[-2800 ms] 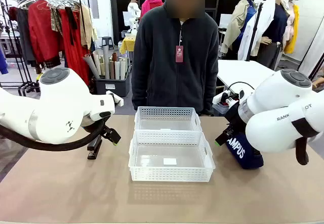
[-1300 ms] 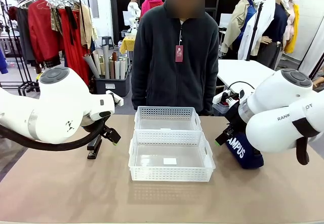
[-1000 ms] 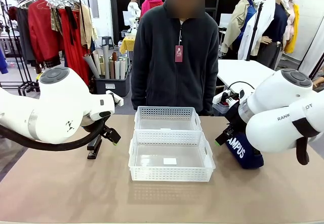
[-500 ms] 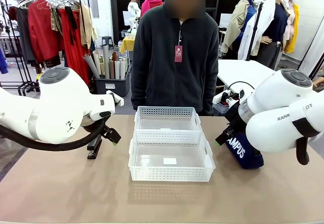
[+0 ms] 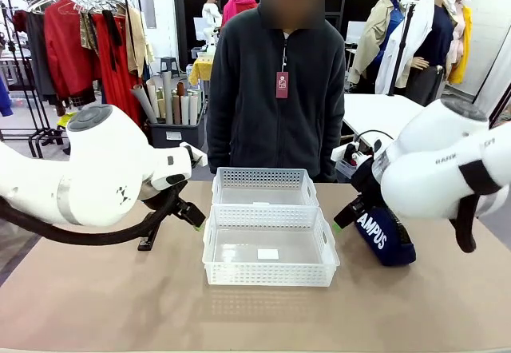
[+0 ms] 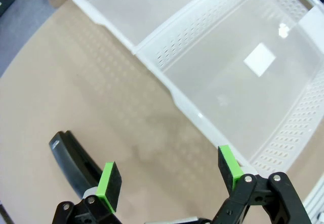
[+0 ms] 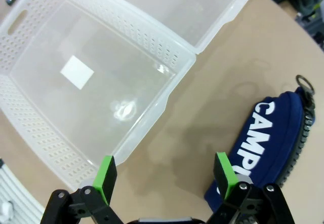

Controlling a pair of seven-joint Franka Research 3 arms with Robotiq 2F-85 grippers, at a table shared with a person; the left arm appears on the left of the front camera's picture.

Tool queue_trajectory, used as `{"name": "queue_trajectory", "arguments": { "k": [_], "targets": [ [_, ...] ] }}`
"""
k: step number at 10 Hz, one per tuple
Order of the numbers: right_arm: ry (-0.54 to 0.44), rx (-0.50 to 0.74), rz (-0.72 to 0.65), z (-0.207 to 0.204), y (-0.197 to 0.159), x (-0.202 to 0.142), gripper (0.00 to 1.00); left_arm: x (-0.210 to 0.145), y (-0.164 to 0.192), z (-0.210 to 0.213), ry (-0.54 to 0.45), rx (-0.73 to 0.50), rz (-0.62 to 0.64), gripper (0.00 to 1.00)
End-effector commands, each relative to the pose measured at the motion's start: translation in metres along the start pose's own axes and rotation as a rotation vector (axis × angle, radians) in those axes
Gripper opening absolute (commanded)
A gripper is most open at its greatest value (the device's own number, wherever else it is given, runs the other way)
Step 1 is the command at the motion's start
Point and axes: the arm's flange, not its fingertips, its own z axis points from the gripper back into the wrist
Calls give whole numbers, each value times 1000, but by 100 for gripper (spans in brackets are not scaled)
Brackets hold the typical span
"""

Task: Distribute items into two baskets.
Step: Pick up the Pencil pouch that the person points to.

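Note:
Two translucent white lattice baskets stand mid-table, the near basket (image 5: pixel 270 274) in front of the far basket (image 5: pixel 263 179). The black stapler (image 5: pixel 148 241) lies left of them, mostly hidden behind my left arm. My left gripper (image 5: pixel 196 216) hangs open by the near basket's left rim. In the left wrist view the left gripper (image 6: pixel 169 171) is open over bare table, between the stapler (image 6: pixel 76 160) and a basket (image 6: pixel 202 117). The navy CAMPUS pouch (image 5: pixel 383 237) lies right of the baskets. My right gripper (image 7: pixel 164 172) is open, between a basket (image 7: pixel 147 117) and the pouch (image 7: pixel 276 138).
A person in a dark fleece (image 5: pixel 275 89) stands at the far edge, right behind the far basket. A clothes rack (image 5: pixel 80 41) and a bin of rolls (image 5: pixel 172 121) are beyond the table's left. Bare tabletop (image 5: pixel 255 313) stretches in front of the baskets.
Both arms have shifted inward toward the baskets. The left gripper has moved right, away from the stapler, and the right gripper has moved left, away from the pouch. Baskets, stapler and pouch lie as before.

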Motion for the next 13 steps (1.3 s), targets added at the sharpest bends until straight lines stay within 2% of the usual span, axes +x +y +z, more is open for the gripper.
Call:
{"name": "queue_trajectory", "arguments": {
  "k": [1, 4, 5, 13],
  "targets": [
    [15, 93, -8, 20, -24, 10, 100, -24, 16, 17, -67, -70, -4, 100],
    [48, 116, -47, 20, -31, 20, 100, -39, 19, 29, -104, -86, -41, 100],
    [34, 85, -40, 23, -17, 13, 100, 5, 9, 21, -74, -58, 0, 100],
    [34, 85, -40, 23, -17, 13, 100, 5, 9, 21, -74, -58, 0, 100]
  ]
}}
